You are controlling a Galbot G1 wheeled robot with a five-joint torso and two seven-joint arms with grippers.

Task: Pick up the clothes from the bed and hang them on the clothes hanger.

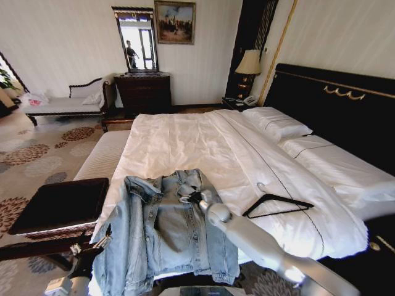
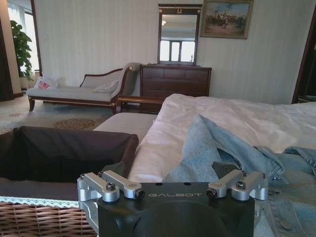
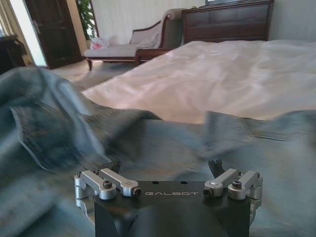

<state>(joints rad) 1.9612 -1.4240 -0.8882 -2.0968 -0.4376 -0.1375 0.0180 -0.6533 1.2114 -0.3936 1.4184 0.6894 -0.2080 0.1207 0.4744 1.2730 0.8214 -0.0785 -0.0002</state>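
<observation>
A: Nearest the lens, low in the frame, what lies there?
B: Denim, mostly: the jacket (image 1: 163, 228) is spread open on the foot of the bed (image 1: 185, 145), lower centre, collar toward the dresser.
A: And the right hand (image 1: 192, 197)?
B: Right over the collar; whether its fingers are apart or together, I cannot tell.
A: The left hand (image 1: 92, 246)?
B: Lower left, beside the jacket's sleeve, fingers likewise unclear.
A: The hanger (image 1: 278, 205)?
B: Flat on the sheet, right of the jacket, apart from it
</observation>
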